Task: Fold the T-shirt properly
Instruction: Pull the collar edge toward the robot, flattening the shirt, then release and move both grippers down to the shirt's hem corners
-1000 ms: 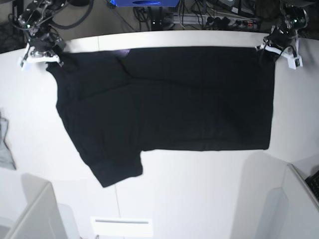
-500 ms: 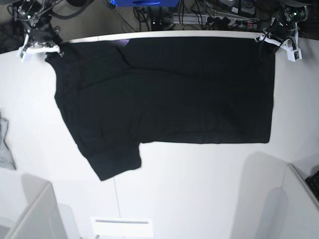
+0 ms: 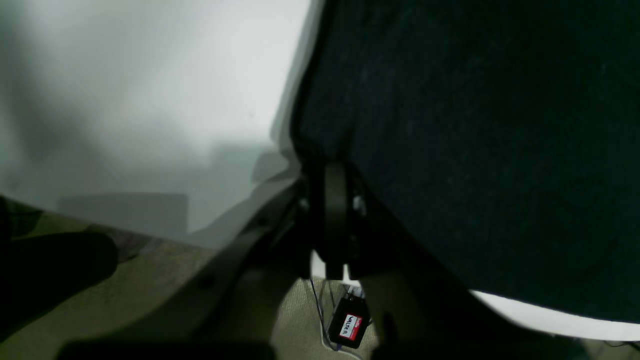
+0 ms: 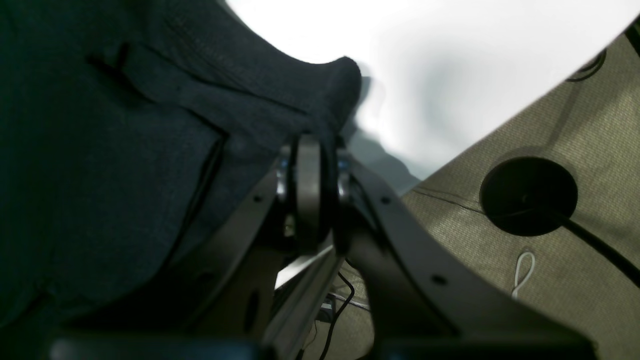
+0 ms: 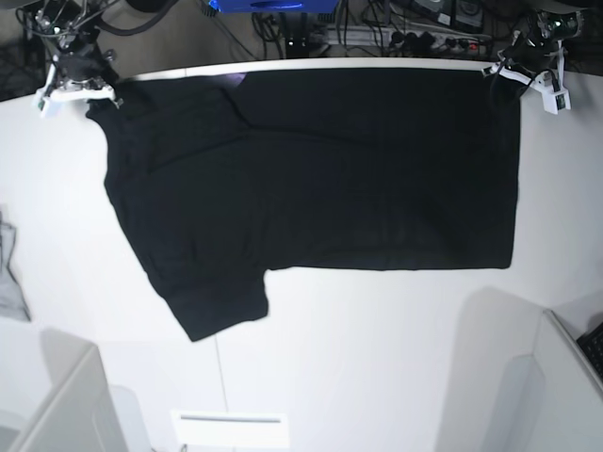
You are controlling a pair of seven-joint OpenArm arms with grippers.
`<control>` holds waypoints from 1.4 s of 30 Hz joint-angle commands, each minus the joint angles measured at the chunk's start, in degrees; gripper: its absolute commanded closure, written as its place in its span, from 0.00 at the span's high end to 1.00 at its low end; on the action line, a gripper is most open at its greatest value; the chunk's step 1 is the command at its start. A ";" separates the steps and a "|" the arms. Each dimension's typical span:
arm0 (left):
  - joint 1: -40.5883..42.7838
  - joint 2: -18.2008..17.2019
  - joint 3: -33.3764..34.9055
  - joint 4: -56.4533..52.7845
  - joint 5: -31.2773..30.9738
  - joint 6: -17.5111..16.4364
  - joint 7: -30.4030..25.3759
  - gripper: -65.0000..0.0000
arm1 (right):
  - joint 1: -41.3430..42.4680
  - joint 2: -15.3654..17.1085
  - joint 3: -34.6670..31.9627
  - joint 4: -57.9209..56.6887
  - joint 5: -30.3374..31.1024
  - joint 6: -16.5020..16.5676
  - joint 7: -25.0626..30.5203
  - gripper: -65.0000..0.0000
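The black T-shirt [image 5: 320, 169] lies spread flat on the white table [image 5: 377, 358], its plain side up. One sleeve [image 5: 221, 306] points toward the front. My left gripper [image 5: 510, 78] is shut on the shirt's far right corner at the table's back edge; in the left wrist view the shut fingers [image 3: 334, 200] pinch the fabric edge [image 3: 475, 125]. My right gripper [image 5: 89, 92] is shut on the far left corner by the other sleeve; in the right wrist view its fingers [image 4: 309, 165] pinch bunched fabric [image 4: 125, 125]. The print is hidden.
A small grey cloth [image 5: 9, 273] lies at the table's left edge. Cables and a power strip [image 5: 424, 38] sit beyond the back edge. Grey panels stand at the front left [image 5: 57, 395] and front right [image 5: 565, 377]. A white label [image 5: 231, 428] lies at the front.
Both grippers have pulled the shirt's far edge toward the table's back edge. The whole shirt has slid slightly away and lies tauter. Little has moved in the last half second.
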State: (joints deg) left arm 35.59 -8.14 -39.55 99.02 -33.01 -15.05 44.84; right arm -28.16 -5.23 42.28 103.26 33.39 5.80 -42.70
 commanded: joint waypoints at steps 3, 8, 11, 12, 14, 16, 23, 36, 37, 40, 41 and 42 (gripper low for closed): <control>0.58 -0.61 -2.34 0.89 0.18 0.15 -0.14 0.37 | -0.01 0.00 2.77 1.22 0.50 -0.04 0.98 0.32; 0.23 -0.52 -7.79 1.50 0.09 0.15 -0.40 0.78 | 0.16 0.18 6.20 1.31 0.50 -0.04 0.98 0.51; -1.00 -0.52 -10.87 4.58 0.09 0.15 -0.14 0.84 | 0.43 0.62 7.08 1.84 0.50 -0.04 0.98 0.51; -1.18 -0.52 -12.01 5.64 0.09 0.15 -0.14 0.84 | 0.95 0.71 7.08 2.71 0.50 0.04 0.98 0.51; -2.41 -0.61 -13.68 8.19 0.09 0.15 -0.14 0.84 | 1.48 1.15 6.47 4.30 0.42 0.31 0.98 0.51; -3.73 -0.69 -14.21 10.56 0.09 0.15 -0.05 0.84 | 3.59 2.47 3.65 4.82 0.15 0.31 0.98 0.51; -8.56 -0.96 -13.94 12.14 0.18 0.06 0.04 0.84 | 11.50 9.23 -9.89 4.30 0.06 -0.04 0.98 0.51; -9.62 -1.05 -14.03 11.88 0.36 -0.03 0.04 0.84 | 37.53 18.55 -25.53 -17.42 -0.02 -0.13 -4.29 0.51; -9.62 -1.05 -14.03 11.88 0.36 -0.03 0.04 0.84 | 39.64 18.91 -26.41 -19.61 -0.02 -0.13 -4.20 0.51; -9.62 -1.05 -14.21 11.79 0.44 -0.03 0.04 0.84 | 46.93 20.22 -30.37 -28.67 -0.02 -0.13 -4.20 0.52; -9.62 -1.05 -14.30 11.79 0.44 -0.03 0.04 0.84 | 49.13 20.58 -31.69 -31.57 -0.02 -0.13 -4.12 0.52; -9.62 -1.05 -14.38 11.79 0.44 -0.03 -0.05 0.84 | 51.24 20.58 -33.10 -34.74 -0.02 -0.13 -3.94 0.52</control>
State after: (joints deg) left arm 25.82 -8.40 -53.54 110.00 -32.08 -15.03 46.09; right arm 21.58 14.72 8.93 67.24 32.84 5.43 -47.64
